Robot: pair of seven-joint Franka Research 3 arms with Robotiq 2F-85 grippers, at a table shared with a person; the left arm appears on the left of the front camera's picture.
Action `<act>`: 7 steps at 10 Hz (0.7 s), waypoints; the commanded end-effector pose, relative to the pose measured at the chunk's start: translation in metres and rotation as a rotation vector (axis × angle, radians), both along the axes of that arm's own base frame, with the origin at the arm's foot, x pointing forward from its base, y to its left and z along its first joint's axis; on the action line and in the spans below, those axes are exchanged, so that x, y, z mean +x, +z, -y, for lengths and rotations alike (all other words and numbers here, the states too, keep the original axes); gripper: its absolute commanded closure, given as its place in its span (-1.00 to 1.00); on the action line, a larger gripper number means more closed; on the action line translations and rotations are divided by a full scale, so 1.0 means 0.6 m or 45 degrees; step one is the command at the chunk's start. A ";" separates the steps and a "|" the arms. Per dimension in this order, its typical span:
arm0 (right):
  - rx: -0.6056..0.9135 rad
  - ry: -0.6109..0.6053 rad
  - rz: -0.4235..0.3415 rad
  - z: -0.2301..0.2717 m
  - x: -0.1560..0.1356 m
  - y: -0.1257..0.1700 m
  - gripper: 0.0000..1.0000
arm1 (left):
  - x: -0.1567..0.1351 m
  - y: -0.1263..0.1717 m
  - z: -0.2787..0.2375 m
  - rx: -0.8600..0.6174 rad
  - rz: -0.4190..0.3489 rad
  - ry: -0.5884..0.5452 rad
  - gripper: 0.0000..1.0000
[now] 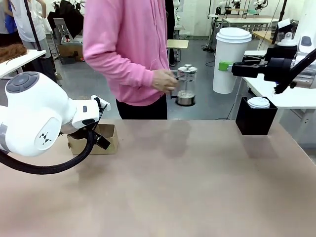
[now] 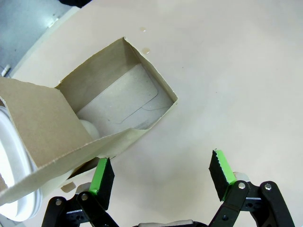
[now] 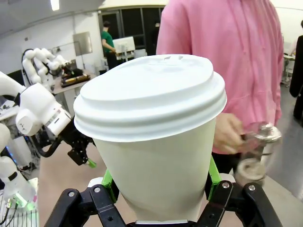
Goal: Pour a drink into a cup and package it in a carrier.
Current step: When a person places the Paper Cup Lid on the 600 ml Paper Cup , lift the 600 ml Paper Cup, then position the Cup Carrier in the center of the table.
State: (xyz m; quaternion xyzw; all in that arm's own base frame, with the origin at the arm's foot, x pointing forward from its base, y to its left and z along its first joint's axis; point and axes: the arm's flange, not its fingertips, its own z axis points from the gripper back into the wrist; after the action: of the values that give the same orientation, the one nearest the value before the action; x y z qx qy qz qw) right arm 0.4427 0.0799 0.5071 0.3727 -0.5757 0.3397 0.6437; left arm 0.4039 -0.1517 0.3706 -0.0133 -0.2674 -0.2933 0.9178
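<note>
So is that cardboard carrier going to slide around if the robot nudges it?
Probably: the carrier looks like thin, light cardboard on a smooth table, so it would likely slide. Its walls look bendy, so the open left end effector might dent them.

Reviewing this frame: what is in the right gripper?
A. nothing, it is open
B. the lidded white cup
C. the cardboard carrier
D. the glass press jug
B: in the right wrist view the right gripper has its green pads pressed on both sides of the lidded white cup; the press jug is in the person's hand and the carrier sits on the table.
</note>
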 end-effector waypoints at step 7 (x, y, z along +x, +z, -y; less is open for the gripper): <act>-0.019 -0.029 0.006 -0.003 0.002 0.008 -0.61 | -0.001 0.000 -0.001 -0.002 0.000 0.001 -1.00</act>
State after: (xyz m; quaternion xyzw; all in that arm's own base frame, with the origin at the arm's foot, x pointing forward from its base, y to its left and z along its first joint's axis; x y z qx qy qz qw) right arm 0.4432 0.0794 0.5065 0.3669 -0.5752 0.3398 0.6473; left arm 0.4040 -0.1517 0.3706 -0.0133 -0.2674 -0.2933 0.9178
